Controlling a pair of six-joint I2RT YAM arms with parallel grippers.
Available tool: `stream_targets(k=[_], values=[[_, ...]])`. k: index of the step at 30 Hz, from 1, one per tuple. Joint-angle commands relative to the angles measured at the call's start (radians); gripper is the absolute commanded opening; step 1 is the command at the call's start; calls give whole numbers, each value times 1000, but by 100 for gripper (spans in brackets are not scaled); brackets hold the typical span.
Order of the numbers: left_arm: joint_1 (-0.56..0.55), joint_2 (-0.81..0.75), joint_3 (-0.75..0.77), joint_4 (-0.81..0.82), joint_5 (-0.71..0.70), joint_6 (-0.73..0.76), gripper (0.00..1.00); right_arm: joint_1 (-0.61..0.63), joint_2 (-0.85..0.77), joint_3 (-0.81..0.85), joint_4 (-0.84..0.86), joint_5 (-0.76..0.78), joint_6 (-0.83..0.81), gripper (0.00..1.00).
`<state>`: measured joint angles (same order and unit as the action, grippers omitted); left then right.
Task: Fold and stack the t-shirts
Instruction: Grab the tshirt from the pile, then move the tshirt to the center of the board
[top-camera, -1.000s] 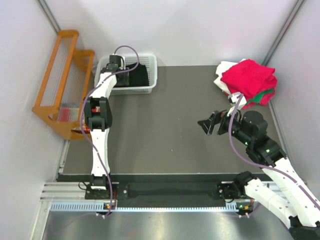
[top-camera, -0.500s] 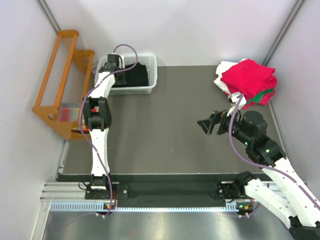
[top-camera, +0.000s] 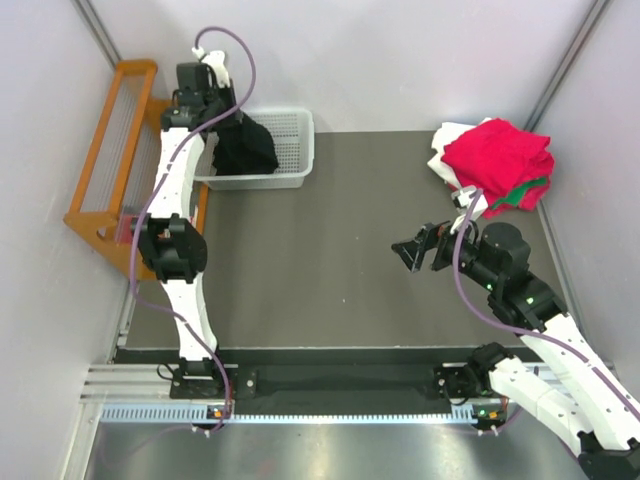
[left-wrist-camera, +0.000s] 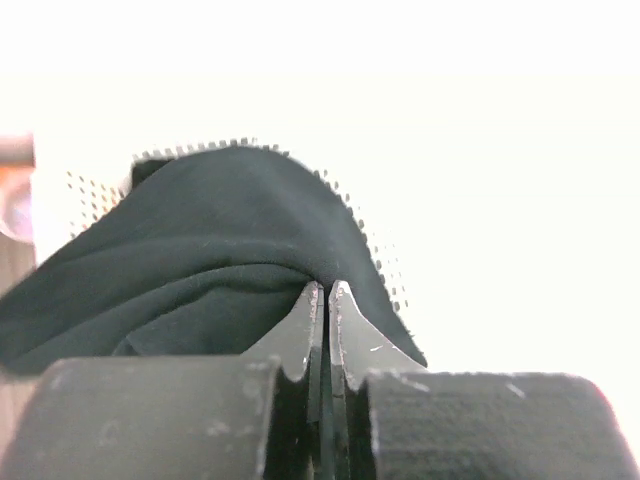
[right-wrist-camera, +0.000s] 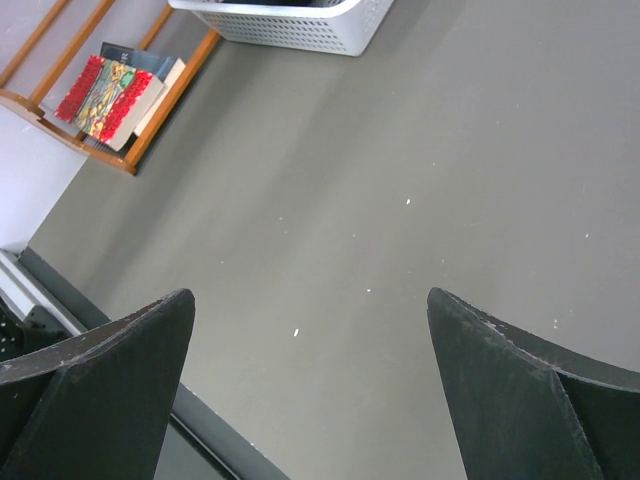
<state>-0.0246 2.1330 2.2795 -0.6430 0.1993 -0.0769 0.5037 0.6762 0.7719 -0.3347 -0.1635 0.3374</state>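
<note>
The black t-shirt (top-camera: 248, 150) hangs bunched above the white basket (top-camera: 296, 128), lifted by a pinch of cloth. My left gripper (top-camera: 220, 122) is shut on it; in the left wrist view the fingertips (left-wrist-camera: 327, 290) meet on a fold of the black t-shirt (left-wrist-camera: 190, 250). At the table's far right lies a folded stack with the red t-shirt (top-camera: 497, 152) on top, a green one (top-camera: 528, 190) under it and a white one (top-camera: 447, 150) at the left. My right gripper (top-camera: 412, 250) hovers open over bare table, well short of the stack, and nothing lies between its fingers (right-wrist-camera: 110, 370).
An orange wooden rack (top-camera: 108, 150) stands left of the basket, with a book (right-wrist-camera: 112, 85) on its lower shelf. The basket's corner (right-wrist-camera: 300, 25) shows at the top of the right wrist view. White walls close in the table at the back and sides.
My left gripper has shut on the black t-shirt inside the basket and risen, pulling the shirt up out of it. The right arm has barely moved.
</note>
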Motion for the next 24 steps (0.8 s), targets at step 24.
stream_targets(k=[24], values=[[-75, -594, 175, -49, 210, -168, 0, 19, -89, -17, -3, -62, 3, 100]])
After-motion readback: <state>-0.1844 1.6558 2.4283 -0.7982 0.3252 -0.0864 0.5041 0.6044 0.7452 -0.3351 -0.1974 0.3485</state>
